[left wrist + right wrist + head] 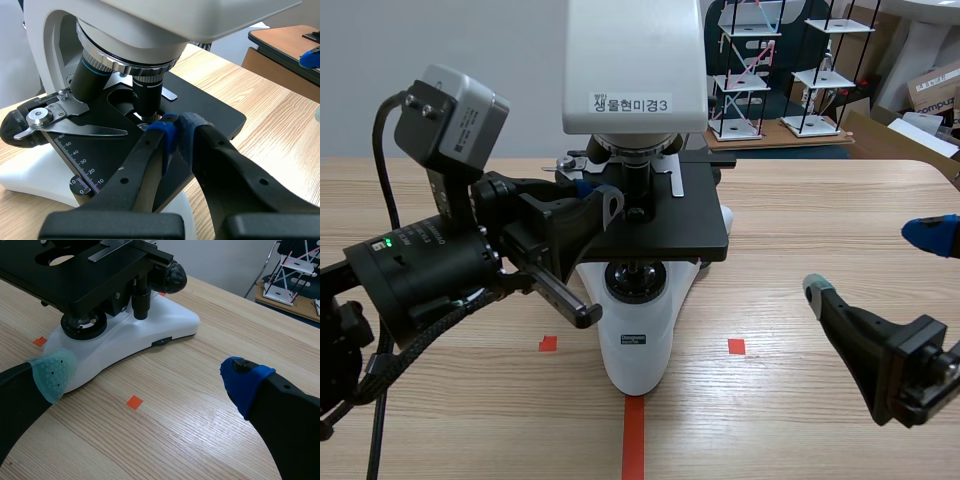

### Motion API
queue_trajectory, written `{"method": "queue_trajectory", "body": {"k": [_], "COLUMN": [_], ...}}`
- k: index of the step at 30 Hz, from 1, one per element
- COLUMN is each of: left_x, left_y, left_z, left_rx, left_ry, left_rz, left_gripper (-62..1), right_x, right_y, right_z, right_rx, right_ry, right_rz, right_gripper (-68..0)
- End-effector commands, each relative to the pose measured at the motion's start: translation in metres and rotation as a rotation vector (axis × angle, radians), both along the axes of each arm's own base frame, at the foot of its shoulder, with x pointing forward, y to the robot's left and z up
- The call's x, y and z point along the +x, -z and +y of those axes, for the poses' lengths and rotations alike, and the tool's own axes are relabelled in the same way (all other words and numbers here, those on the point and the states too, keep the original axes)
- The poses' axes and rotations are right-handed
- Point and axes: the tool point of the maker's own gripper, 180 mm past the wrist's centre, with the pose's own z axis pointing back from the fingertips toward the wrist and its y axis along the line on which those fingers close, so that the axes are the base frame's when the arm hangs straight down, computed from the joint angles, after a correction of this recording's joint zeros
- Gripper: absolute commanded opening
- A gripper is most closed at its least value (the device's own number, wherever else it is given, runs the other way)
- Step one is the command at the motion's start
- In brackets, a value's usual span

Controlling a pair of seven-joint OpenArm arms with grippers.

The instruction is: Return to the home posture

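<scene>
- Scene view: from between the arms, facing across the table, microscope close in front.
- Left wrist view: down past the left gripper, jaws together, the stage right ahead of them.
- Right wrist view: past the right gripper, jaws wide apart, toward the microscope's base ahead.
- All three share the microscope.

Pale wall, wooden table, white tiered racks behind

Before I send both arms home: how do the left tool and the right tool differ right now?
The left tool is shut; the right tool is open. The left tool is over the microscope stage; the right tool is over the table beside the microscope. Neither holds anything.
</scene>
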Motion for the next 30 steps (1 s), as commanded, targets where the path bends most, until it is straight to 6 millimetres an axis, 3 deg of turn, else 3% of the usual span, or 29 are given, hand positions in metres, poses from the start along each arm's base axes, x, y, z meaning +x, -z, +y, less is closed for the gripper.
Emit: {"method": "queue_trajectory", "body": {"k": [1,22,30], "left_x": [0.002,0.002,-0.006], "left_y": [-0.011,-0.011,-0.008], "left_z": [-0.001,-0.001,0.018], "left_rx": [-0.028,-0.027,-0.024], "left_ry": [0.0,0.0,-0.03], "left_rz": [-0.027,-0.027,-0.017], "left_gripper": [-58.6,-58.6,-58.6], "right_x": [0.003,0.002,0.002], "right_y": [-0.009,-0.002,-0.005], "right_z": [0.0,-0.001,-0.001], "right_rx": [0.009,-0.011,-0.003], "right_ry": [-0.001,0.004,0.002], "right_rz": [-0.029,0.004,-0.009], "right_gripper": [-4.1,-4.1,-4.1]}}
